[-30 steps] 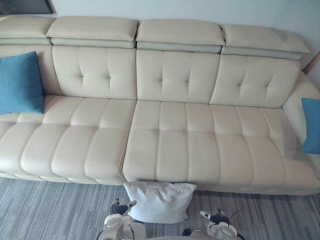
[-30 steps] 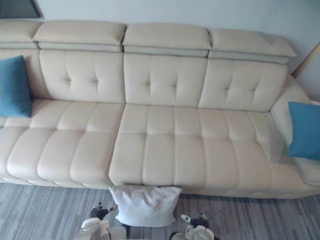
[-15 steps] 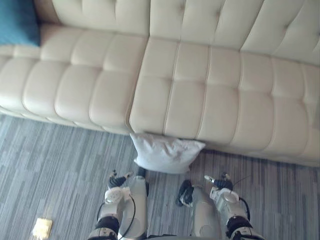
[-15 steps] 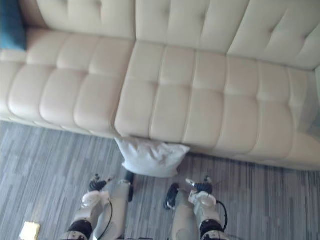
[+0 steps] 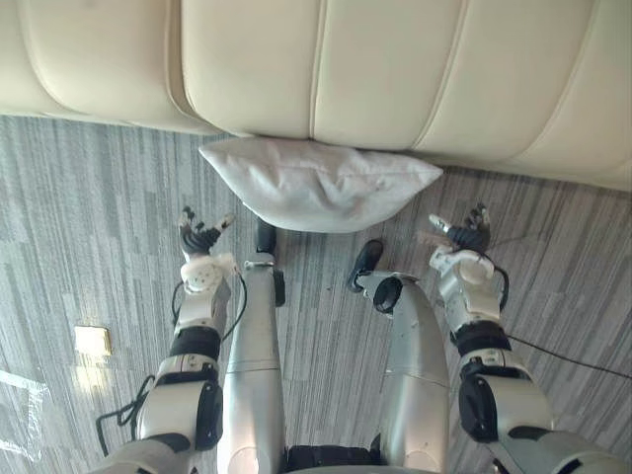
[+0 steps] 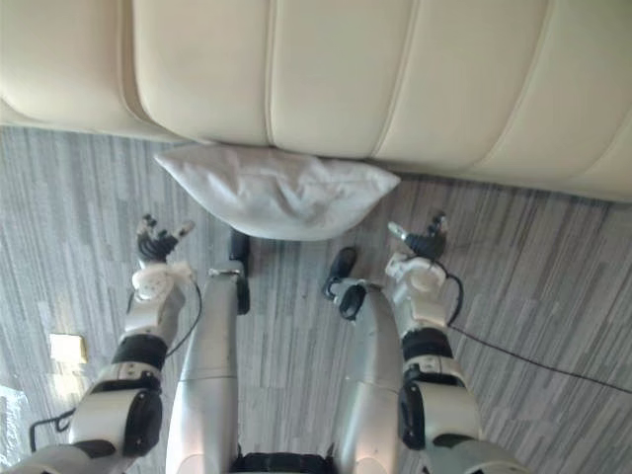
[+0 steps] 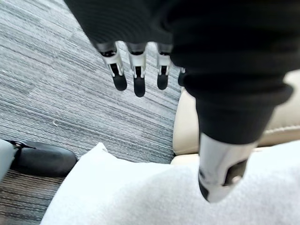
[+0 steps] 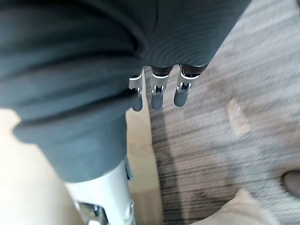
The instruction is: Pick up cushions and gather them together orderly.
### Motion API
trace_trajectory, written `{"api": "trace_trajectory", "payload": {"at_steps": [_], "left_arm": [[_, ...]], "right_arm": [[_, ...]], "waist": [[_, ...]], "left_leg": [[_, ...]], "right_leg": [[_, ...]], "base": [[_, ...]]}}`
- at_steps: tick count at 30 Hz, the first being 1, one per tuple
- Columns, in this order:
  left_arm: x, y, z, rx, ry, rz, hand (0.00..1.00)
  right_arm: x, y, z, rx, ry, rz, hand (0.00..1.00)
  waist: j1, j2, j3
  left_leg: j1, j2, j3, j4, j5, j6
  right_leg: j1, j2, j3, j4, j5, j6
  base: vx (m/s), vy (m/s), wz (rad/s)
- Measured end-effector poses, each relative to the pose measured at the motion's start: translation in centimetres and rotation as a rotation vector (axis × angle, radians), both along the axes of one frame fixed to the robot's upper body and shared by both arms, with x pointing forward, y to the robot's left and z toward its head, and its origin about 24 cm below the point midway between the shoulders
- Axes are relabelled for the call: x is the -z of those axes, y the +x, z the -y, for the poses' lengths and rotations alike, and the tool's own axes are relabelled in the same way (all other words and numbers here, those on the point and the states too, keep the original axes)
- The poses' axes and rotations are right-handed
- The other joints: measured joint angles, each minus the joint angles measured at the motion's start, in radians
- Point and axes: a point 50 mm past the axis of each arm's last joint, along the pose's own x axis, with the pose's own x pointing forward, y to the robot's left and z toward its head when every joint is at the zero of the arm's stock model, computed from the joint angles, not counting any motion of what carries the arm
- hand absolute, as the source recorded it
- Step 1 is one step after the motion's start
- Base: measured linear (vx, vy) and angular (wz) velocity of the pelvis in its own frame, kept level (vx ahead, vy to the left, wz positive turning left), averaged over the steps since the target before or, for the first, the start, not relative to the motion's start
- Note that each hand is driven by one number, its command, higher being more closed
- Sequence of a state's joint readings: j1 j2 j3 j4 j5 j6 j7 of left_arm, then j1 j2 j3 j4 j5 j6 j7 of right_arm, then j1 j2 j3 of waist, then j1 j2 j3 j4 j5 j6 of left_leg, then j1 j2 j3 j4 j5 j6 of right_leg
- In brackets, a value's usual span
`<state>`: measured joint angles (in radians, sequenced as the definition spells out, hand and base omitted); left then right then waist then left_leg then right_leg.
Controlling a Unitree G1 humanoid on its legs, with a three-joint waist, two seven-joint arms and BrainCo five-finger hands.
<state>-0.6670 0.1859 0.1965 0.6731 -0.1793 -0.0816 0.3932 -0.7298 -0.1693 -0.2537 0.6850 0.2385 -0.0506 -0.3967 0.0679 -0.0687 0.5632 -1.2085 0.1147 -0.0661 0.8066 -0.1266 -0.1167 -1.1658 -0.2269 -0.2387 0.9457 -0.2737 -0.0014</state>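
Observation:
A white cushion (image 5: 316, 183) lies on the grey carpet, pressed against the sofa's front edge. My left hand (image 5: 200, 240) hovers above the floor just left of it, fingers (image 7: 138, 70) straight and spread, holding nothing; in the left wrist view the cushion (image 7: 140, 197) shows close under the thumb. On the cushion's right side my right hand (image 5: 462, 237) is also open and apart from it. Its straight fingers (image 8: 157, 91) point toward the sofa, with a corner of the cushion (image 8: 243, 211) to their left.
The cream leather sofa (image 5: 395, 69) spans the far side, its seat front against the cushion. Grey striped carpet (image 5: 89, 197) covers the floor. A small pale square piece (image 5: 92, 341) lies on the carpet at the left.
The camera has tilted down and come closer, so the sofa back and the blue cushions have left the picture. Both hands now reach forward on either side of the white cushion.

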Motion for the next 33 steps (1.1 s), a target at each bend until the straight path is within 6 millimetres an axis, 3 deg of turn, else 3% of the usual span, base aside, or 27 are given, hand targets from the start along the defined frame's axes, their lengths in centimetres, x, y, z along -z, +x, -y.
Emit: {"api": "trace_trajectory", "payload": {"at_steps": [4, 5, 6, 9, 12, 15, 21, 26, 27, 33], "left_arm": [[-3.0, 0.9, 1.6, 0.038, 0.030, 0.092, 0.00], [-4.1, 1.2, 2.3, 0.051, 0.049, 0.126, 1.00], [-5.0, 1.5, 2.8, 0.057, 0.060, 0.147, 1.00], [-6.8, 1.9, 4.1, 0.079, 0.091, 0.197, 1.00], [-7.8, 2.1, 5.1, 0.076, 0.083, 0.224, 1.00], [-8.6, 1.9, 5.5, 0.074, 0.096, 0.258, 1.00], [-7.1, 0.8, 6.1, 0.105, 0.117, 0.253, 1.00], [-4.9, -1.1, 7.2, 0.168, 0.135, 0.242, 1.00], [-4.0, -1.6, 7.5, 0.182, 0.131, 0.225, 1.00], [-1.7, -4.3, 8.9, 0.234, 0.081, 0.217, 1.00]], "right_arm": [[-1.4, 0.7, -1.8, -0.042, -0.016, 0.034, 0.00], [-1.9, 1.0, -3.1, -0.075, -0.016, 0.047, 0.00], [-2.1, 1.2, -3.9, -0.092, -0.007, 0.055, 1.00], [-2.7, 1.5, -7.0, -0.157, 0.011, 0.069, 1.00], [-2.8, 1.5, -8.8, -0.196, 0.014, 0.071, 1.00], [-2.6, 0.9, -7.5, -0.174, -0.017, 0.090, 1.00], [-1.9, -0.4, -8.0, -0.205, -0.045, 0.118, 1.00], [0.2, -3.1, -7.0, -0.182, -0.029, 0.141, 1.00], [1.1, -4.0, -6.8, -0.181, -0.031, 0.135, 1.00], [3.4, -7.5, -5.9, -0.160, -0.026, 0.111, 1.00]], "waist": [[-0.001, 0.000, 0.000], [-0.002, 0.000, 0.000], [-0.004, 0.000, 0.000], [-0.010, 0.000, 0.000], [-0.011, 0.000, 0.000], [-0.016, 0.000, 0.000], [-0.019, 0.001, -0.003], [-0.013, 0.001, -0.011], [-0.014, 0.001, -0.050], [-0.012, 0.004, -0.076]], "left_leg": [[-0.040, -0.006, -0.005, -0.004, 0.008, 0.000], [-0.055, -0.009, -0.008, -0.016, 0.018, 0.002], [-0.061, -0.016, -0.010, -0.030, 0.030, 0.000], [-0.075, -0.022, -0.029, -0.046, 0.049, -0.010], [-0.077, -0.034, -0.042, -0.055, 0.066, -0.027], [-0.072, -0.051, -0.079, -0.070, 0.094, -0.045], [0.065, -0.045, -0.075, -0.160, 0.124, -0.038], [0.314, -0.035, -0.044, -0.285, 0.138, -0.023], [0.347, -0.035, -0.033, -0.317, 0.142, -0.017], [0.558, -0.041, -0.024, -0.383, 0.143, -0.015]], "right_leg": [[-0.041, -0.005, -0.002, 0.012, -0.006, 0.011], [-0.058, -0.008, -0.004, 0.012, -0.007, 0.011], [-0.069, -0.014, -0.006, 0.012, -0.006, 0.011], [-0.079, -0.020, -0.026, 0.019, -0.004, 0.003], [-0.086, -0.025, -0.029, 0.034, -0.004, 0.000], [-0.076, -0.033, -0.045, 0.053, -0.011, -0.009], [0.056, -0.029, -0.060, -0.014, -0.009, -0.014], [0.297, -0.015, -0.067, -0.127, 0.007, -0.012], [0.328, -0.014, -0.070, -0.155, 0.011, -0.007], [0.558, -0.021, -0.102, -0.239, 0.019, -0.010]], "base": [[-0.05, 0.006, 0.08], [-0.04, -0.002, 0.15], [-0.04, -0.003, 0.21], [-0.02, -0.007, 0.18], [-0.02, -0.012, 0.16], [-0.06, 0.001, 0.29], [-0.06, 0.013, 0.07], [-0.01, 0.006, 0.02], [0.04, 0.009, -0.01], [0.15, 0.009, 0.10]]}}
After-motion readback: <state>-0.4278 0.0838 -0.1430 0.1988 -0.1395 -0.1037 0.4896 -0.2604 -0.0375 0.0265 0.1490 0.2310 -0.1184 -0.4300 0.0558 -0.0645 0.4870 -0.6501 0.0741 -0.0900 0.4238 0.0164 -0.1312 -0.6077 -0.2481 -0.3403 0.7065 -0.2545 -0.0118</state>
